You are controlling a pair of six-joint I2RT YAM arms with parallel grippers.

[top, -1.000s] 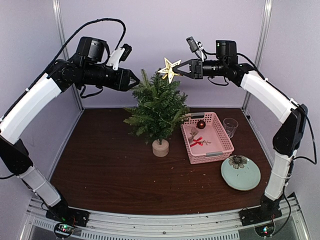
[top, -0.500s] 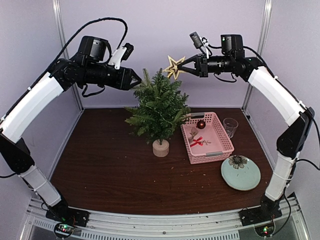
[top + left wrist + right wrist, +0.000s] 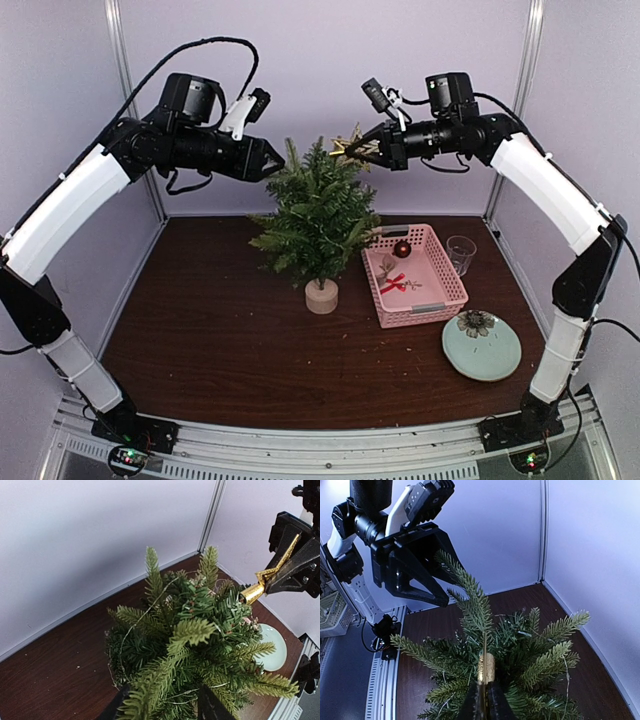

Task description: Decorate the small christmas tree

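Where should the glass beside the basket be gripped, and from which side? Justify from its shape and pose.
Probably its rim, from above: the glass stands upright with its mouth open, so one finger can go inside. The basket crowds its left side.

Soft, even light is falling from overhead in the top view, washing the pale walls lavender without hard glare. The desk is showing a faint sheen, and the small christmas tree is casting only a weak, soft-edged shadow. The frame posts are bowing slightly near the edges. In the left wrist view the wall is shading from bright to grey, the gold star is glinting, and the nearest branches are blurring at the bottom. The right wrist view is looking bluish. There the left claw is reading as a near-black silhouette, and the right claw is sitting out of focus.
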